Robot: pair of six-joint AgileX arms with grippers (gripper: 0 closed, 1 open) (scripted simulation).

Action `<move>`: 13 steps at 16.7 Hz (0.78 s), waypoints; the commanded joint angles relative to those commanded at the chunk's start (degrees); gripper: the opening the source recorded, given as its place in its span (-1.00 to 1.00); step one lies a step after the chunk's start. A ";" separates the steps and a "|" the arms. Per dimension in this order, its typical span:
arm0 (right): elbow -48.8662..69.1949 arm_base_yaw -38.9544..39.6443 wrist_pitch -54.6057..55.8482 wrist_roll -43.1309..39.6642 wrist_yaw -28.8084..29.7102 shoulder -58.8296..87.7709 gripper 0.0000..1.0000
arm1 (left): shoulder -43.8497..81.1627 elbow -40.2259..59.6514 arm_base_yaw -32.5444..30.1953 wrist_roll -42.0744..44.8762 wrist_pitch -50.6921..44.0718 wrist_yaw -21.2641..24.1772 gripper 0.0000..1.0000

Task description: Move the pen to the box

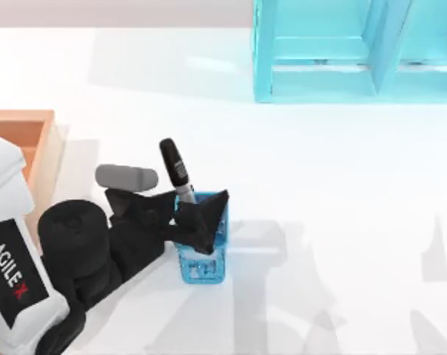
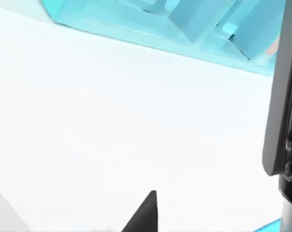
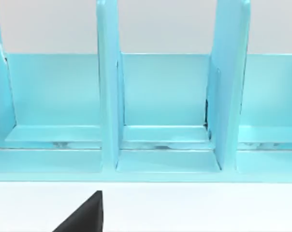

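The pen (image 1: 175,166) leans in the small blue mesh holder (image 1: 203,268), black cap up and pointing toward the table's back, grey barrel (image 2: 280,92) close to the left wrist camera. My left gripper (image 1: 201,218) hangs over the holder's rear half, right against the pen's lower barrel; whether it grips the pen is hidden. The box (image 1: 38,118), an orange-brown tray with tan rims, lies at the table's left edge, partly under my left arm. A black part of my right gripper (image 3: 83,217) faces the cyan shelf.
A big cyan shelf unit (image 1: 342,59) stands at the back right, its open compartments (image 3: 160,96) facing the table. White tabletop (image 1: 342,200) stretches between the holder and the shelf.
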 joint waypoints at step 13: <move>0.00 0.00 0.00 0.00 0.00 0.00 1.00 | 0.00 0.00 0.00 0.00 0.00 0.00 -1.00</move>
